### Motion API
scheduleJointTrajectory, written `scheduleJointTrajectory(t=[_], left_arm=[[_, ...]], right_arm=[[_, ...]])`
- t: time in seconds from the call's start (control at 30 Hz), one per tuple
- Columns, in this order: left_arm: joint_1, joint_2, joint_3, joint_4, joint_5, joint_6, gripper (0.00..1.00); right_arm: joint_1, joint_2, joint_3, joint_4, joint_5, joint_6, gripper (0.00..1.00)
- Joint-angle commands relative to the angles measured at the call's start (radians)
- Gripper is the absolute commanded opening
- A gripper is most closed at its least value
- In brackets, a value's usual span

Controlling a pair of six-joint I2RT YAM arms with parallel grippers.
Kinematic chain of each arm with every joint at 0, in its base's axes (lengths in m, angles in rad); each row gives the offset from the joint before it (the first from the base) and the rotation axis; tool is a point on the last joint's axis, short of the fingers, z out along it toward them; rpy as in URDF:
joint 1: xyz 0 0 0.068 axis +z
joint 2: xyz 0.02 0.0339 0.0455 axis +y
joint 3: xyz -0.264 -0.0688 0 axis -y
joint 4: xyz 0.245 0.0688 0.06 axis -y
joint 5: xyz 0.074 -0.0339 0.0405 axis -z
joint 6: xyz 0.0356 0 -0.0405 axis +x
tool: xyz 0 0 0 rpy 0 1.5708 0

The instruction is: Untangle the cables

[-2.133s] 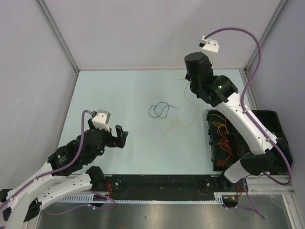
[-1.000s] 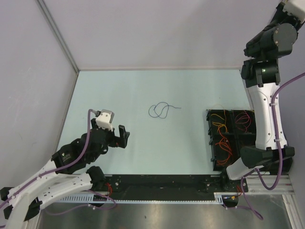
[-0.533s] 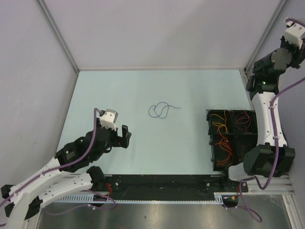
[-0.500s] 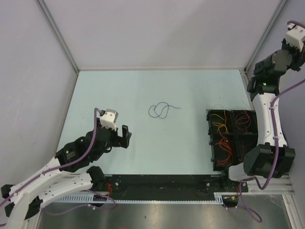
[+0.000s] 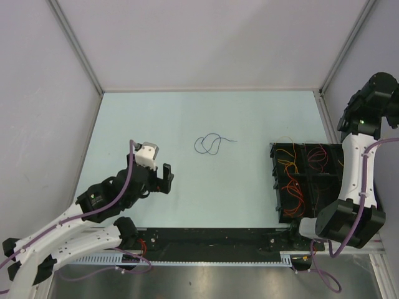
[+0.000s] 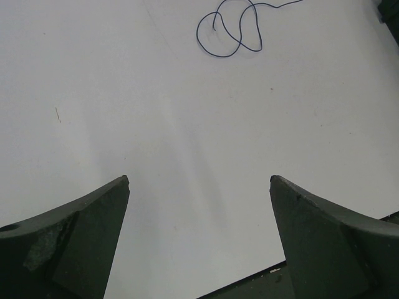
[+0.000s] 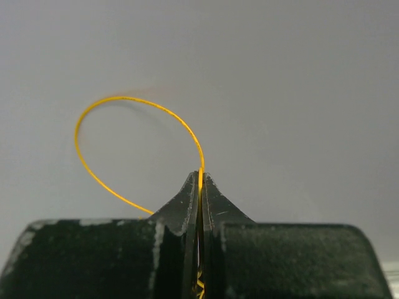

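Note:
A dark blue cable (image 5: 210, 144) lies in loose loops on the pale table; in the left wrist view the same blue cable (image 6: 219, 56) shows at the top, well ahead of the fingers. My left gripper (image 5: 164, 178) hovers well above bare table to the cable's near left, open and empty (image 6: 199, 180). My right arm (image 5: 373, 103) is raised at the far right edge, beside the wall. The right gripper (image 7: 201, 175) is shut on a thin orange-yellow cable (image 7: 163, 108), which arcs up and left out of the closed tips against the grey wall.
A black divided bin (image 5: 275, 180) sits at the table's right side, holding red cables (image 5: 319, 156) and orange cables (image 5: 290, 180). A black rail (image 5: 212, 240) runs along the near edge. Grey walls close the back and both sides.
The right arm has lifted the orange-yellow cable off the table and swung to the far right. The left gripper has crept slightly forward and right. The blue cable has not moved.

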Motion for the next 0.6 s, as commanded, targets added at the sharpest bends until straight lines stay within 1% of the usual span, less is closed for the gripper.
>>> scheduleJointTrajectory(t=[0.0, 0.07, 0.13, 0.23, 0.4, 0.47, 0.57], left_arm=[[0.005, -0.012, 0.001, 0.029, 0.002, 0.018, 1.00], [0.005, -0.018, 0.001, 0.030, 0.002, 0.018, 1.00], [0.005, -0.024, -0.001, 0.032, 0.002, 0.018, 1.00], [0.005, -0.032, -0.001, 0.030, 0.001, 0.018, 1.00], [0.005, -0.039, -0.002, 0.033, -0.001, 0.018, 1.00], [0.005, -0.035, -0.002, 0.033, 0.002, 0.018, 1.00], [0.005, -0.027, -0.001, 0.030, 0.002, 0.018, 1.00]], right_arm=[[-0.007, -0.028, -0.015, -0.295, 0.043, 0.331, 0.00], [-0.010, -0.030, -0.047, -0.343, -0.012, 0.368, 0.00], [-0.010, -0.028, -0.081, -0.356, -0.062, 0.405, 0.00], [-0.013, -0.021, -0.123, -0.322, -0.121, 0.395, 0.00], [-0.015, 0.039, -0.126, -0.319, -0.110, 0.401, 0.00], [-0.020, 0.053, -0.126, -0.353, -0.081, 0.448, 0.00], [-0.038, 0.080, -0.127, -0.427, -0.096, 0.542, 0.00]])
